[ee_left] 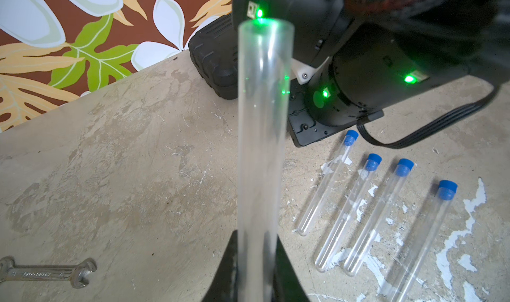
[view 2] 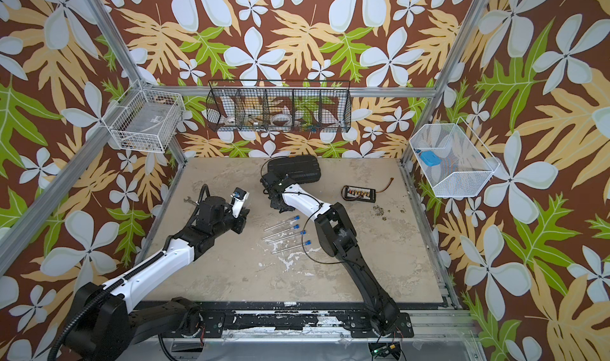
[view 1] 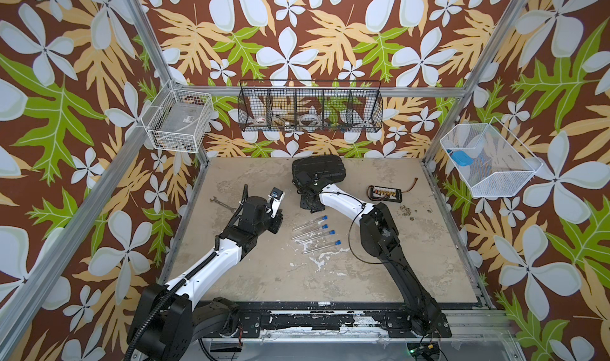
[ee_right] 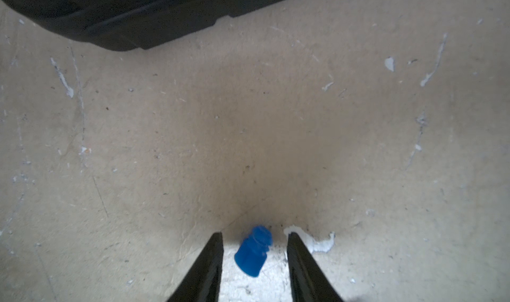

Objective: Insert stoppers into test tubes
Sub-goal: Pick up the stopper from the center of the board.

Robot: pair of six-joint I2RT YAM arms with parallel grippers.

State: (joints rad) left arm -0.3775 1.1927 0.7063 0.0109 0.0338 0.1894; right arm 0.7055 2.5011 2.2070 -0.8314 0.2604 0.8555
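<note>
My left gripper [ee_left: 256, 234] is shut on a clear test tube [ee_left: 263, 121], which sticks out past the jaws with its open mouth bare. In a top view the left gripper [view 1: 274, 212] hangs above the table's left middle. Several more test tubes [view 1: 310, 232] [ee_left: 328, 184] lie side by side mid-table, each with a blue stopper [view 1: 324, 217] [ee_left: 350, 137] in its far end. My right gripper [ee_right: 255, 234] is open and down at the table. A loose blue stopper [ee_right: 249, 256] lies on its side between the fingers, with a gap on each side. In both top views the right gripper [view 1: 308, 204] [view 2: 277, 204] hides that stopper.
A black case [view 1: 318, 169] [ee_right: 138, 16] lies just behind the right gripper. A grey wrench [view 1: 220, 204] [ee_left: 47, 271] lies left of the left arm. A small black board with a cable [view 1: 384, 191] and some crumbs [view 1: 404, 209] sit at the right. Wire baskets [view 1: 310, 110] hang on the walls.
</note>
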